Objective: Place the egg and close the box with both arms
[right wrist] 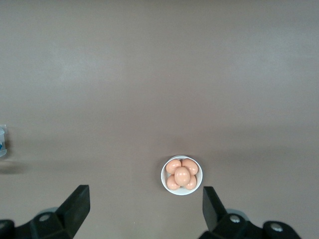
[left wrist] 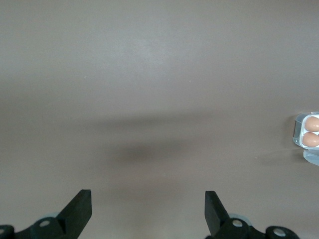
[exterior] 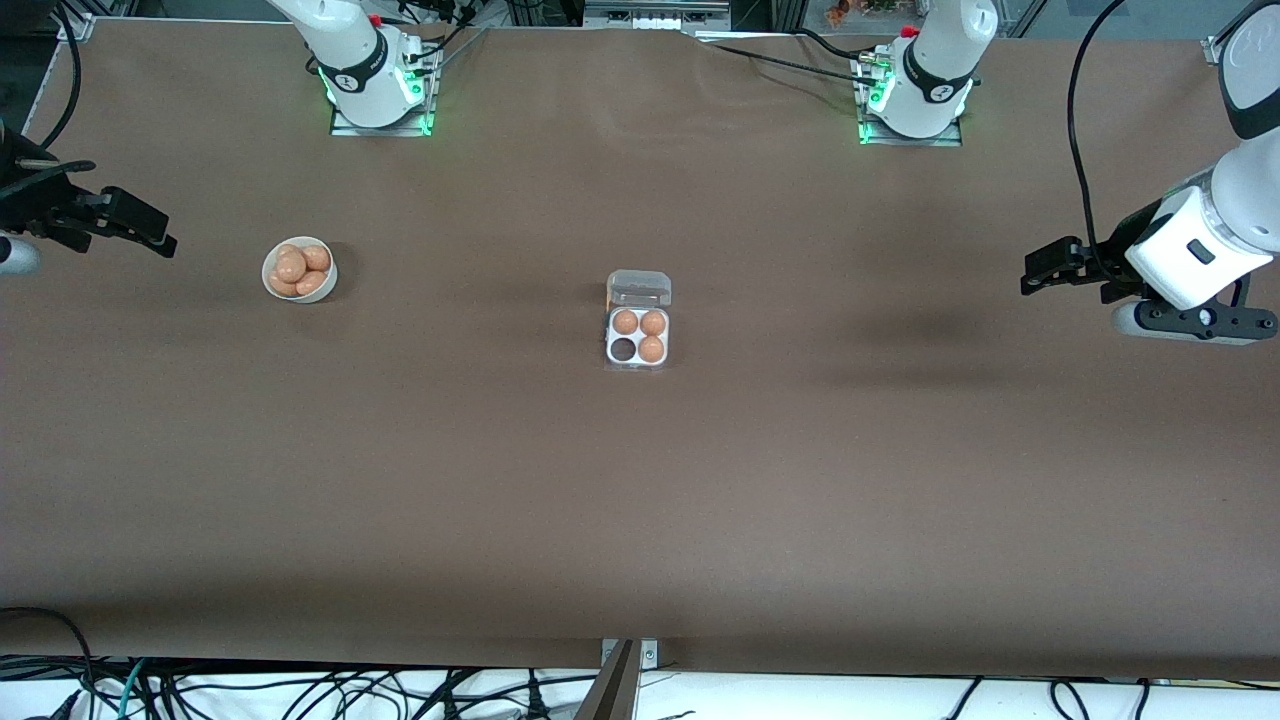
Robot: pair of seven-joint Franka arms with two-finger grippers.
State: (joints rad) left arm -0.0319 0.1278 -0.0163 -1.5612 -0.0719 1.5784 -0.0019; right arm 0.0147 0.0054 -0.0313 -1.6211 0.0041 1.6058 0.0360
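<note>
A robotics lab: two bolted-down arms (exterior: pixel 365 70) on a brown-covered bench (exterior: pixel 640 500) edged with loose cables (exterior: pixel 300 690).

Box (left wrist: pixel 308 133) cut off by left wrist view's edge; only two eggs (left wrist: pixel 312 131) of it show. Bowl's (exterior: pixel 272 286) lowest eggs hidden under top ones.

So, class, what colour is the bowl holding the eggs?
White; the bowl shows best in the right wrist view.
</note>
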